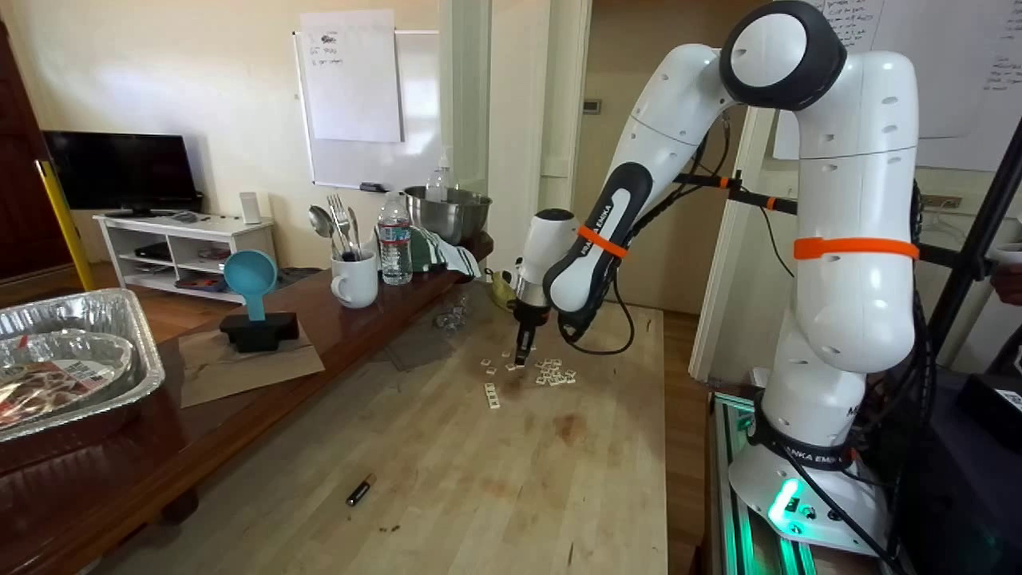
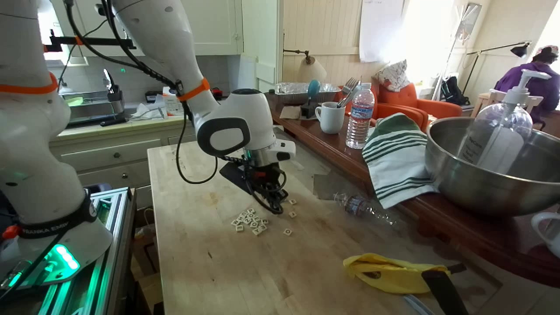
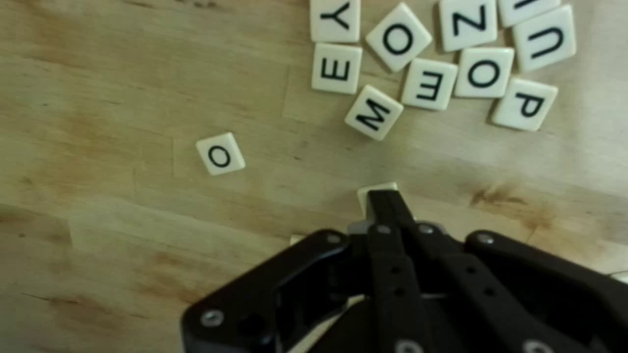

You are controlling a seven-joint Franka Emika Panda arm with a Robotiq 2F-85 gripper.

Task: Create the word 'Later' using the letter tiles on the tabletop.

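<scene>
1. The tiles (image 3: 335, 68) are lying on the tabletop (image 1: 479, 495), mostly bunching in a cluster (image 3: 429, 84) beside the gripper (image 1: 522, 359); in the wrist view I'm spotting two Es, a Y, a Z and a P, all facing up.

2. In an exterior view, a short row (image 1: 491, 396) is sitting apart from that cluster, presumably so the word is getting its own space. Its letters are showing too small to read, so I'm not telling how much of "Later" it is spelling.

3. The gripper is pointing down among stray tiles, its jaws meeting with nothing showing between them. A tile (image 3: 364, 192) is peeping from under the tip; whether they are touching, I cannot tell. Closed, the tip is probably serving as a pusher, since pieces this flat would be giving little to pinch.

4. A loose O (image 3: 220, 154) is lying off alone; "Later" is needing none, so it is likely staying spare.

5. Farther out, a clear bottle (image 2: 356, 205) is lying on its side near the ledge (image 1: 160, 455), and a yellow thing (image 2: 393, 273) is resting well apart from the tiles, so neither is crowding the work.

6. Up on the ledge, a mug (image 1: 355, 279) is holding cutlery (image 1: 339, 228) upright, and a bowl (image 2: 463, 188) is cradling a pump bottle (image 2: 503, 135).
</scene>
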